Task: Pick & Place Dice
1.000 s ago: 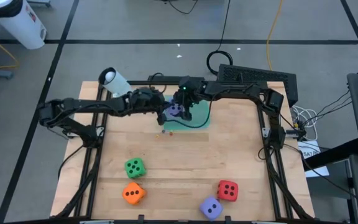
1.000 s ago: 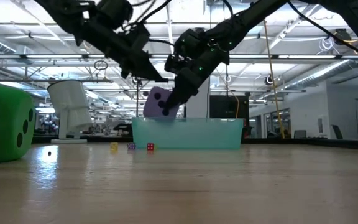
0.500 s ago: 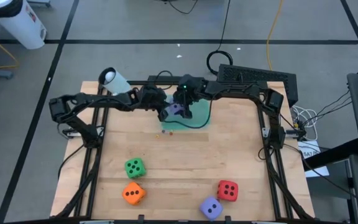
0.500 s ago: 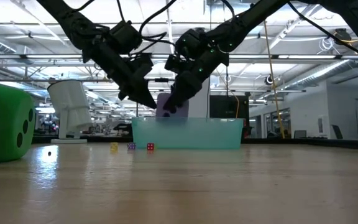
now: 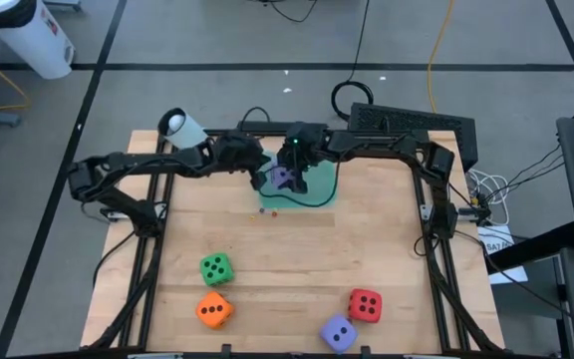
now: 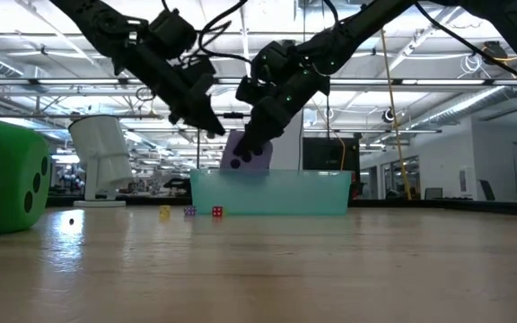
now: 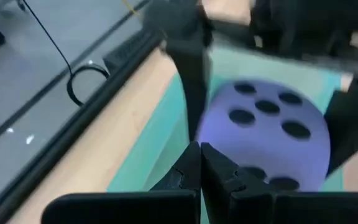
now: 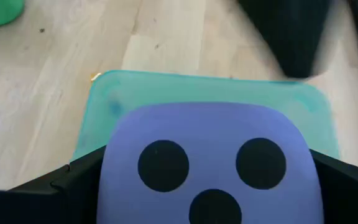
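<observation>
At the far middle of the counter [image 5: 297, 249], the right gripper [image 5: 289, 178] holds a purple-blue die [image 5: 283, 178] above the teal tray [image 5: 319, 195], its fingers [image 8: 55, 180] spread wide and pressed against the die's two sides. In the low view the die [image 6: 246, 152] hangs just over the tray's near wall [image 6: 276, 194], tilted (one corner lower than the rest), not resting in it. The left gripper [image 5: 258, 172] sits just beside the die on its left, with its fingers [image 7: 194, 165] clenched together on nothing; its wrist view shows the die's pipped face [image 7: 266, 134] close ahead of the tips.

The other four dice lie well apart from the tray on the near half of the counter: the green die [image 5: 216, 268] and the orange die [image 5: 213, 310] at near left, the red die [image 5: 366, 305] and the second purple-blue die [image 5: 338, 334] at near right. A few tiny dice [image 5: 267, 211] lie on the wood just in front of the tray. A white roll [image 5: 181, 129] stands at the far left corner.
</observation>
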Controlling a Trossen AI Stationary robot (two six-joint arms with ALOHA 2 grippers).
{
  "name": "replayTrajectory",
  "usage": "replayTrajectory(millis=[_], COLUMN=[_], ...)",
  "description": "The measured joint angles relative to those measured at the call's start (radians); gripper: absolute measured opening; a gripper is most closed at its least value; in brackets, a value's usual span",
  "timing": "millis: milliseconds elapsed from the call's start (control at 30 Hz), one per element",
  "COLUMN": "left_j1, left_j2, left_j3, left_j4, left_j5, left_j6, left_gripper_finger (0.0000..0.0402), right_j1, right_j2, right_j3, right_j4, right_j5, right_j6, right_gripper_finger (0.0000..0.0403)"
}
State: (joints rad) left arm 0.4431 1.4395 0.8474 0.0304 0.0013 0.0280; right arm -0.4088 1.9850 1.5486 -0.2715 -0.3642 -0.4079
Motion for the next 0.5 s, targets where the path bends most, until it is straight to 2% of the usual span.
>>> replayTrajectory(millis=[267,500], left_j1=[-0.032,-0.058], left_j2=[-0.034,-0.031], left_j3=[0.000,0.000], left_j4=[-0.009,0.020], left_j5=[0.102,0.104], left_j6=[0.005,0.006], left_gripper_finger=[0.0001,0.0001], right_j1=[0.001,0.018], right_j2=[0.000,0.000], right_j3=[0.000,0.000], right_j4=[0.082,0.170], right_j5=[-0.036,-0.058], right_j6=[-0.023,0.010], right_gripper_finger=[0.0400,0.0400])
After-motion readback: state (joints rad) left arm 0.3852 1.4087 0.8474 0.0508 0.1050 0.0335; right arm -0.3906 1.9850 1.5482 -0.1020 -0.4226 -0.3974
